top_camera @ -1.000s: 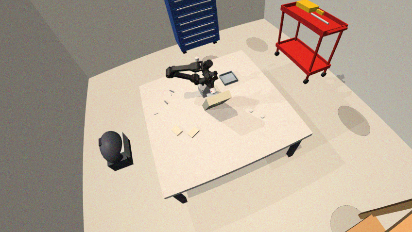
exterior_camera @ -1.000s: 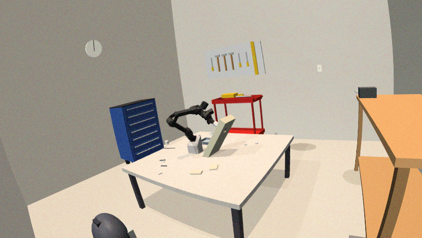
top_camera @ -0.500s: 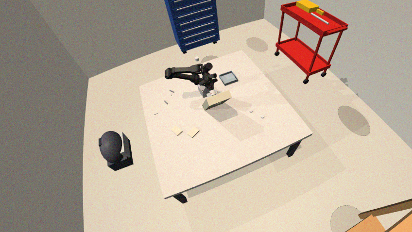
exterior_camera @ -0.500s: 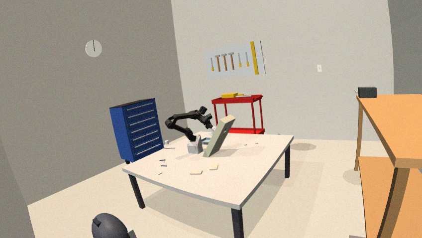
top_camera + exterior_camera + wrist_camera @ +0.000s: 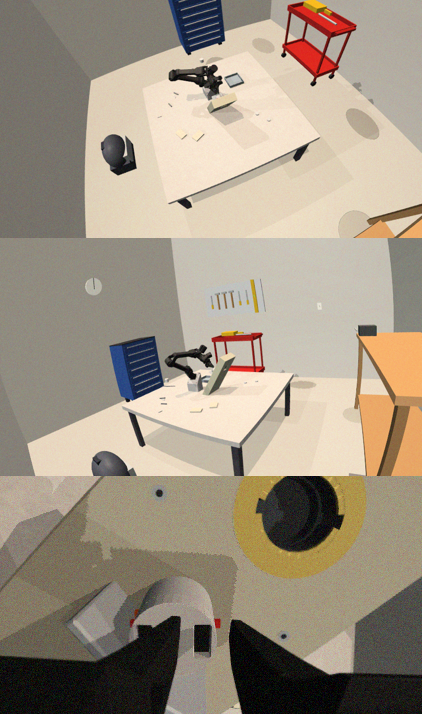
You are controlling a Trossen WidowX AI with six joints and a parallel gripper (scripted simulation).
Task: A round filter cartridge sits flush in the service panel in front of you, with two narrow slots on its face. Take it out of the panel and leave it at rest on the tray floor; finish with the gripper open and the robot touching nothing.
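Observation:
The round grey cartridge (image 5: 175,601) is out of the panel. In the wrist view it sits just beyond my fingertips, off to the left, with red tabs at its sides. Its right slot shows empty and my left finger overlaps the left slot. My gripper (image 5: 205,627) (image 5: 218,93) (image 5: 211,365) stands a little open with nothing pinched between the fingers. The tan service panel (image 5: 200,526) (image 5: 221,101) (image 5: 218,374) leans on the table, and its yellow-ringed socket (image 5: 300,568) is dark and empty. The grey tray (image 5: 227,82) lies on the table behind the panel, to the right of my arm.
A light grey block (image 5: 95,618) lies beside the cartridge in the wrist view. The arm's grey base (image 5: 208,93) (image 5: 194,385) stands close behind the panel. Two tan pads (image 5: 189,134), small pins and white pegs lie scattered on the table.

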